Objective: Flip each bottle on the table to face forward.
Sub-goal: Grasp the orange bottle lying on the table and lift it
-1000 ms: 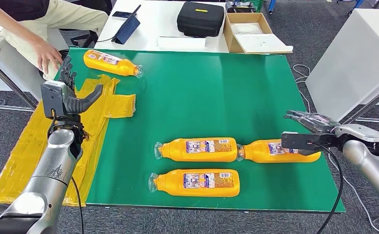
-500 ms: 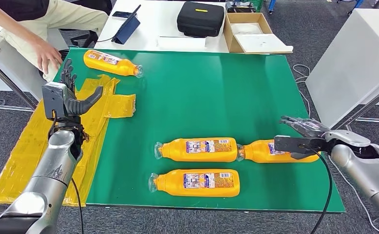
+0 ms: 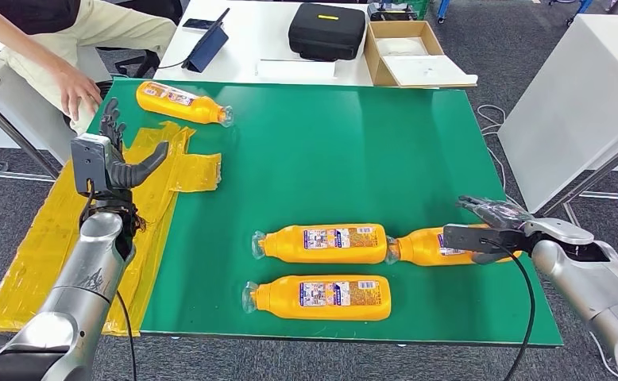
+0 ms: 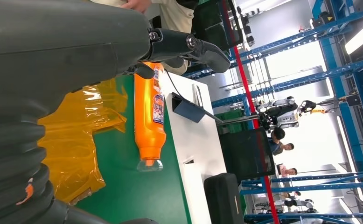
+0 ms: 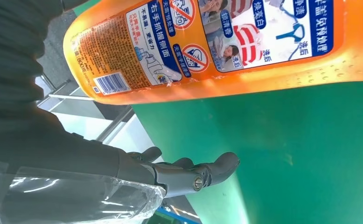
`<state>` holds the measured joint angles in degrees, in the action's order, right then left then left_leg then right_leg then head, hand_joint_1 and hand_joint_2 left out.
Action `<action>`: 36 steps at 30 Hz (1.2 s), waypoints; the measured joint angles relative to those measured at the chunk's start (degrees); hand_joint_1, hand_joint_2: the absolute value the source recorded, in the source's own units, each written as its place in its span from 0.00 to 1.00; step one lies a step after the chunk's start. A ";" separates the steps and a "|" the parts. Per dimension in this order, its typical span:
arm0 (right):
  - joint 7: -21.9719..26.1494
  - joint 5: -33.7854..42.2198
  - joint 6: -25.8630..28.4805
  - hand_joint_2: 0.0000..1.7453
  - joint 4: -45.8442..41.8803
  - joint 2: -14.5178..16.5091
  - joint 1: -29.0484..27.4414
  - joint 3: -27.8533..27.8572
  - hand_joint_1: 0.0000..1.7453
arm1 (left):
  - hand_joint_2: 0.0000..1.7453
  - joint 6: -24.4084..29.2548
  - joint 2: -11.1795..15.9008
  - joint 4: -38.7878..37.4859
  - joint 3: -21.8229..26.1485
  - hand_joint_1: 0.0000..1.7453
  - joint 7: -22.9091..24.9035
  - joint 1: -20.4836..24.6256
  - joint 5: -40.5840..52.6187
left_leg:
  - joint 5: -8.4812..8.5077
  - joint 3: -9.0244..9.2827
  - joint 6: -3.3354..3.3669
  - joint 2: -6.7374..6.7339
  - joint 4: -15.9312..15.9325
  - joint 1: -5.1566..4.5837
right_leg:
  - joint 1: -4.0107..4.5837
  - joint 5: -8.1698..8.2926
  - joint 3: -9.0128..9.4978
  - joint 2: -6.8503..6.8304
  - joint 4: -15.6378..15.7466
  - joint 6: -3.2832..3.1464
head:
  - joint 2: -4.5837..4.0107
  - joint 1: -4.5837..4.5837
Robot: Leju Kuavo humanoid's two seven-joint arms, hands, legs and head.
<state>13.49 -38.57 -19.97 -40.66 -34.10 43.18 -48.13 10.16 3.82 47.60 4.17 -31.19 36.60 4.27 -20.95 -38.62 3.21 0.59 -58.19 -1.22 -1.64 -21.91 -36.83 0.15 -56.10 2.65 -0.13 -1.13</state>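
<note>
Four orange plastic bottles lie on the green surface [image 3: 330, 159]: three at lower centre, one [image 3: 183, 103] upper left. The right hand [image 3: 488, 230], fingers spread, hovers over the rightmost bottle [image 3: 425, 248], grasping nothing. The left hand [image 3: 111, 159] is raised, released.

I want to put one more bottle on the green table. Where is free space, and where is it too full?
The widest bare patch of the green table lies between the far bottle and the near row. It is crowded at the near edge: the middle bottle, the front bottle and the right bottle lie close together, with the right hand over the last.
</note>
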 joint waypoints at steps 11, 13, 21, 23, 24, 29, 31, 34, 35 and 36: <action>0.17 -0.73 0.13 1.00 3.37 0.31 -0.74 0.03 0.00 | 1.00 -0.65 -0.02 -1.58 0.00 0.00 -0.04 0.68 -0.03 | 0.00 0.00 0.00 0.01 0.00 0.00 | 0.00 0.00 -0.01 -0.01 0.00 0.00 | 0.00 -0.01; 0.18 -0.76 0.02 1.00 4.15 0.38 -0.98 0.05 0.00 | 1.00 -0.67 -0.02 -2.05 0.00 0.00 -0.16 0.80 -0.08 | 0.00 0.00 0.00 0.01 0.00 0.00 | 0.00 0.00 -0.01 -0.01 0.00 0.00 | 0.00 -0.01; 0.23 -1.21 -0.02 1.00 7.18 1.51 -1.69 0.27 0.00 | 1.00 -0.68 -0.07 -3.69 0.00 0.00 -0.71 1.38 -0.30 | -0.01 0.01 0.00 0.00 0.00 0.01 | 0.01 -0.01 -0.01 0.00 0.00 0.00 | 0.00 -0.01; 0.25 -1.42 0.04 1.00 7.84 1.90 -1.69 0.38 0.00 | 1.00 -0.68 -0.08 -4.00 0.00 0.00 -0.79 1.46 -0.35 | 0.00 0.01 0.00 0.00 0.00 0.01 | 0.01 -0.01 -0.01 0.00 0.00 -0.01 | 0.00 0.00; 0.26 -1.49 0.13 1.00 8.19 2.12 -1.69 0.45 0.00 | 1.00 -0.67 -0.08 -4.16 0.00 0.00 -0.83 1.49 -0.35 | 0.00 0.01 0.00 0.00 0.00 0.01 | 0.01 -0.01 -0.01 0.00 0.00 -0.01 | 0.00 0.00; 0.26 -1.92 0.82 1.00 9.75 3.35 -1.81 0.66 0.00 | 1.00 -0.65 -0.09 -4.80 0.07 0.00 -0.96 1.59 -0.44 | 0.00 0.02 0.00 -0.01 0.00 0.01 | 0.01 -0.01 0.00 0.00 0.00 -0.01 | 0.00 0.00; 0.26 -1.98 0.85 1.00 10.11 3.66 -1.73 0.67 0.00 | 1.00 -0.65 -0.08 -4.97 0.10 0.00 -1.01 1.62 -0.44 | 0.00 0.03 0.00 0.00 0.00 0.01 | 0.01 -0.01 0.01 0.00 0.00 -0.01 | 0.00 0.01; 0.26 -2.20 0.98 1.00 10.53 4.03 -1.61 0.71 0.00 | 1.00 -0.65 -0.08 -5.05 0.14 0.00 -1.05 1.62 -0.48 | 0.00 0.04 0.00 0.00 0.00 0.01 | 0.01 -0.01 0.02 0.00 0.01 -0.01 | 0.00 0.01; 0.26 -2.32 1.20 1.00 10.67 4.15 -1.60 0.74 0.01 | 1.00 -0.65 -0.08 -5.07 0.16 0.00 -1.09 1.61 -0.50 | 0.00 0.04 0.00 0.00 0.00 0.01 | 0.01 -0.01 0.02 0.00 0.01 -0.01 | 0.00 0.01; 0.26 -2.45 1.52 1.00 10.81 4.26 -1.61 0.77 0.21 | 1.00 -0.64 -0.08 -5.07 0.18 0.00 -1.15 1.60 -0.54 | 0.00 0.04 0.00 -0.01 0.00 0.01 | 0.01 -0.01 0.03 0.00 0.01 -0.01 | 0.00 0.01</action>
<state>13.75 -41.03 -18.45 -29.85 -29.83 41.57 -47.36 9.51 3.74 42.53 4.35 -32.34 38.20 3.73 -20.95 -38.58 3.21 0.58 -58.19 -1.20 -1.63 -21.92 -36.80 0.16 -56.09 2.65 -0.13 -1.13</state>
